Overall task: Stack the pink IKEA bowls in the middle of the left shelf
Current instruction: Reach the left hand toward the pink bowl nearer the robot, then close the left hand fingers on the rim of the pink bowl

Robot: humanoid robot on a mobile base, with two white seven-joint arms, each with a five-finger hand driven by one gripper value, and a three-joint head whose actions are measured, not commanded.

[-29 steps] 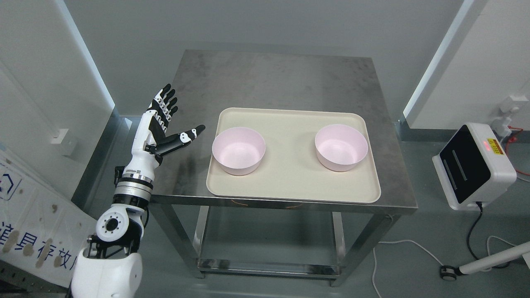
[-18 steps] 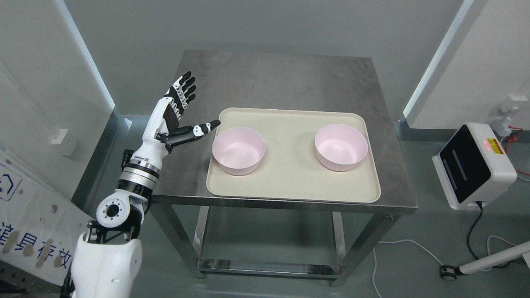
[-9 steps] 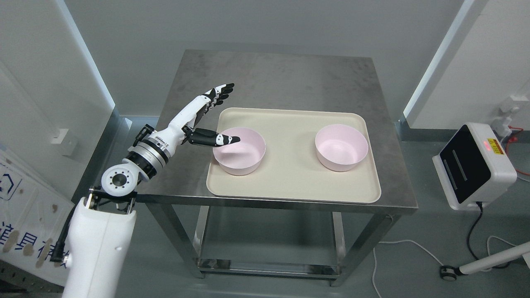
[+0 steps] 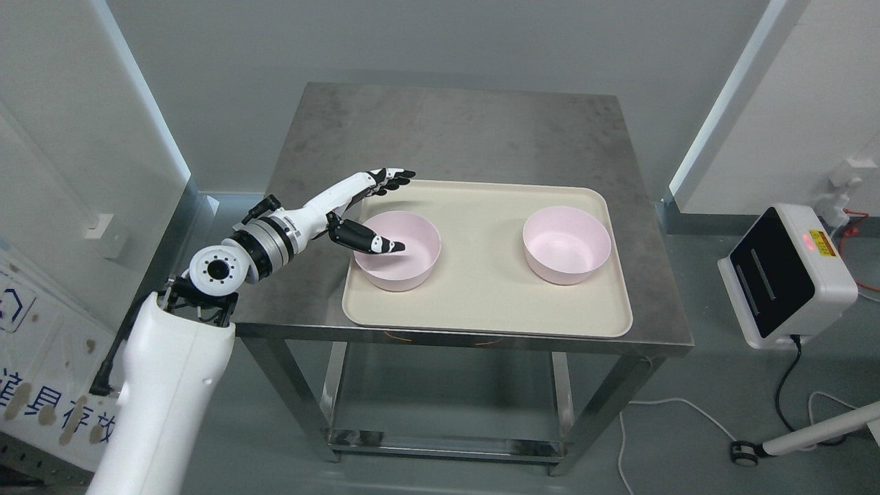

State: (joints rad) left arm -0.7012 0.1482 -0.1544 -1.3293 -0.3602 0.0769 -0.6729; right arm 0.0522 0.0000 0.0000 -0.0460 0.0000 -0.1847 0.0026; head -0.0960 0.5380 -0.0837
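Where the steel table carries a beige tray, two pink bowls stand on that tray, well apart. Left bowl: upright, near the tray's left edge. Right bowl: upright, toward the tray's right side, untouched. Left hand: arm enters from the lower left; fingers extended and spread above the tray's far-left corner, beyond the left bowl's rim; thumb reaching over that rim into the bowl; nothing gripped. White device: off to the right of the tray, beyond the table, red light lit.
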